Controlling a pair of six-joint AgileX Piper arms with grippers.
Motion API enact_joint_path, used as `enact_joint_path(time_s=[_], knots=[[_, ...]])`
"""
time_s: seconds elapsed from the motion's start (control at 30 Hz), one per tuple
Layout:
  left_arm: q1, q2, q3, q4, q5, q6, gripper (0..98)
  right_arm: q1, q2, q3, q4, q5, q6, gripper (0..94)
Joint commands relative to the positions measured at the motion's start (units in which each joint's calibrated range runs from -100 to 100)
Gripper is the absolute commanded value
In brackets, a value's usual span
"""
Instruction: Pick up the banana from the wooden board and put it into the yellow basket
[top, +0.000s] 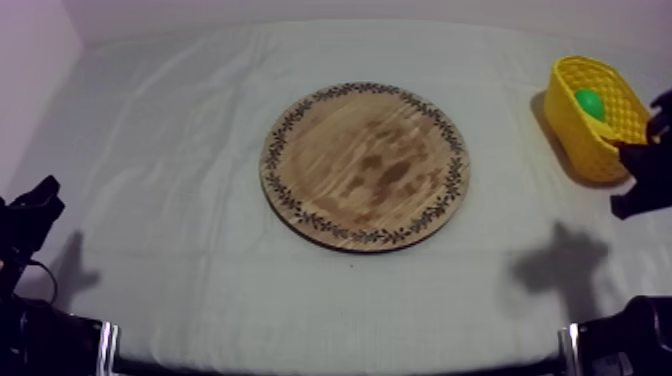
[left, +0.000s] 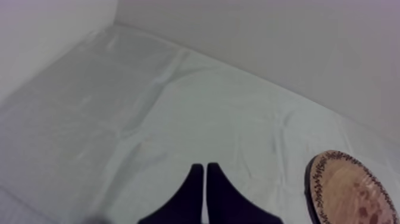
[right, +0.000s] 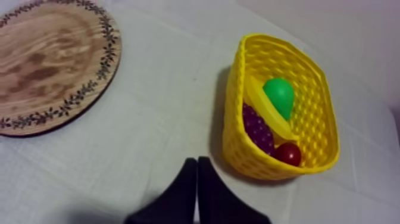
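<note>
Banana (right: 280, 124) lies inside the yellow basket (right: 250, 161), set lengthwise down the basket's middle, just under the green pear (right: 278, 95) and touching it. Bunch of grapes (right: 257, 128), purple, sits between banana and left wall. Small red fruit (right: 288, 154) at the near end of the basket, just beside the banana's tip. Round wooden board (top: 365, 165) in the middle of the table, patterned rim, nothing on it. Basket stands at the far right of the grey-white cloth (top: 180, 150), well apart from the board. Right arm (top: 645, 170) reaches in from the right edge in the top view, just beside the basket's near right side, casting a shadow on the cloth nearer the camera. Right gripper (right: 197, 159): fingers pressed together in a narrow wedge, holding nothing, raised above bare cloth, tips pointing at the gap between board and basket, close to the basket's near left corner. Left arm (top: 30, 215) low at the near left of the table. Left gripper (left: 205, 167): fingers likewise together as a thin wedge, nothing between them, aimed across open cloth toward the far wall, the board's edge off to its right.
</note>
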Motion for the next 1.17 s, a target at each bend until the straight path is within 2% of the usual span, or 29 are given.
enact_joint_path(time_s=[0.0,0.27,0.4,0.6,0.67,0.73,0.97,1.13], knots=[[0.0,0.0,0.0,0.01,0.0,0.0,0.1,-1.4,-14.3,2.0,1.2,1.5,-2.5,0.7],[0.0,0.0,0.0,0.01,0.0,0.0,0.1,-2.9,-23.4,8.0,4.7,1.9,-8.4,0.7],[0.0,0.0,0.0,0.01,0.0,0.0,0.1,-3.2,-23.9,12.2,4.6,0.2,-9.7,0.7],[0.0,0.0,0.0,0.01,0.0,0.0,0.1,-3.0,-24.1,17.0,8.1,-4.9,-22.2,0.6],[0.0,0.0,0.0,0.01,0.0,0.0,0.1,-2.9,-24.1,17.8,8.4,-7.2,-23.7,0.6],[0.0,0.0,0.0,0.01,0.0,0.0,0.1,-2.9,-24.2,18.3,8.5,-8.8,-22.5,0.6],[0.0,0.0,0.0,0.01,0.0,0.0,0.1,-2.9,-24.2,18.7,8.6,-10.3,-12.9,0.6],[0.0,0.0,0.0,0.01,0.0,0.0,0.1,-2.9,-24.2,18.7,8.6,-10.4,-11.6,0.6]])
